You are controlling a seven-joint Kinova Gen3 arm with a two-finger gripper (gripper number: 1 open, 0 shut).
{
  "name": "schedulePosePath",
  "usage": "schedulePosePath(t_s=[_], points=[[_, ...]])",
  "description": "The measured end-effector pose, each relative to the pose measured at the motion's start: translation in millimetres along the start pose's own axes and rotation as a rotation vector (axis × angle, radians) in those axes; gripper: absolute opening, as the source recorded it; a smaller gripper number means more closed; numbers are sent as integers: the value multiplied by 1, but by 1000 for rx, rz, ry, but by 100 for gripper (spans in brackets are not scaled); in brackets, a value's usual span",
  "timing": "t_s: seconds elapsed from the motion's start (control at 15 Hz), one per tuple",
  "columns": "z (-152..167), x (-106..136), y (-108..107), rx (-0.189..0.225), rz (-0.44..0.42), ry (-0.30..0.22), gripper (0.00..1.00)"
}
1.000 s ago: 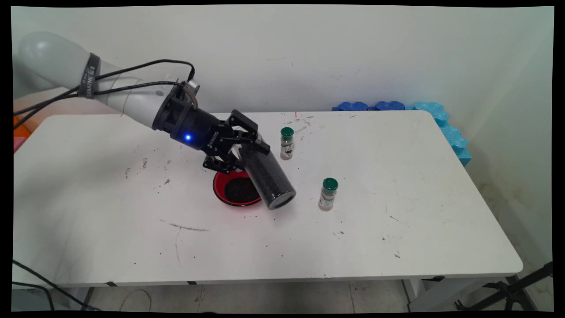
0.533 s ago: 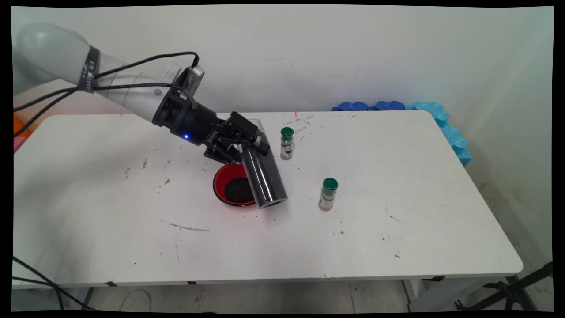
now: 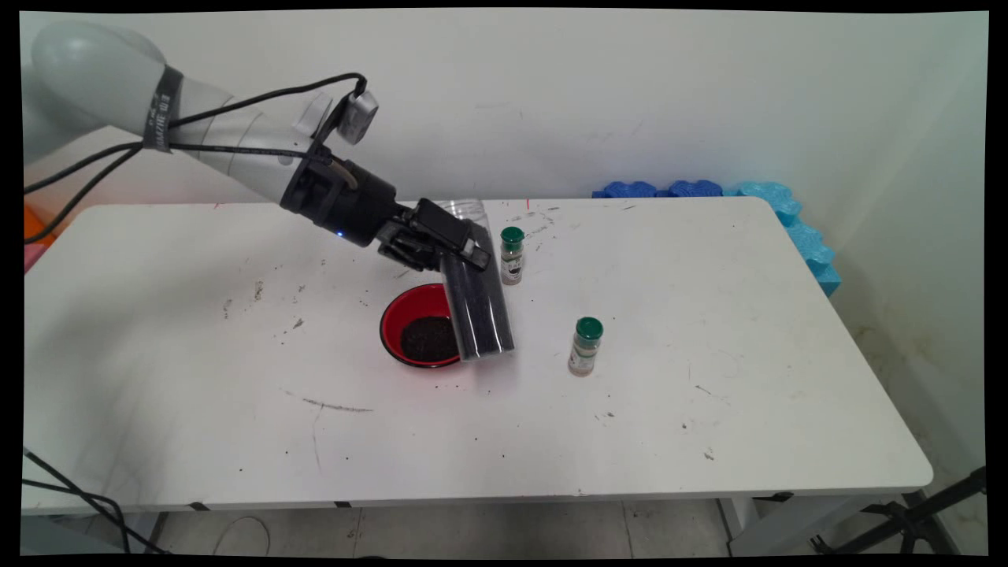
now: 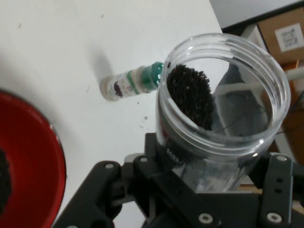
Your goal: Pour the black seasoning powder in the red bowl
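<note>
My gripper [image 3: 463, 250] is shut on a tall clear jar [image 3: 479, 303] holding dark grains. The jar stands close to upright, its open mouth at the top and its base low beside the right rim of a red bowl [image 3: 394, 313]. The bowl holds a heap of the same dark grains. In the hand view the jar's mouth [image 4: 223, 90] faces the camera, with grains clinging to its left inner wall, and the gripper [image 4: 211, 183] clamps it from both sides. I cannot tell whether the jar's base touches the table.
Two small spice jars with green lids stand to the right, one [image 3: 512, 256] just behind the big jar and one [image 3: 586, 346] nearer the front. Blue foam pieces [image 3: 787, 213] line the table's far right corner. Dark specks dot the table [image 3: 197, 354].
The wrist has risen and turned, swinging the jar from a steep slant, base toward the lower right, to almost upright. Its base has drawn in toward the bowl's rim.
</note>
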Motion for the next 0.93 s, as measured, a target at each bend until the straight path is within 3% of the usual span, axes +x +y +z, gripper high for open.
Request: schedulePosePath(t_s=[0.53,0.93], points=[[10,-3,24,6,489,-23,0],[19,-9,36,20,797,-63,0]])
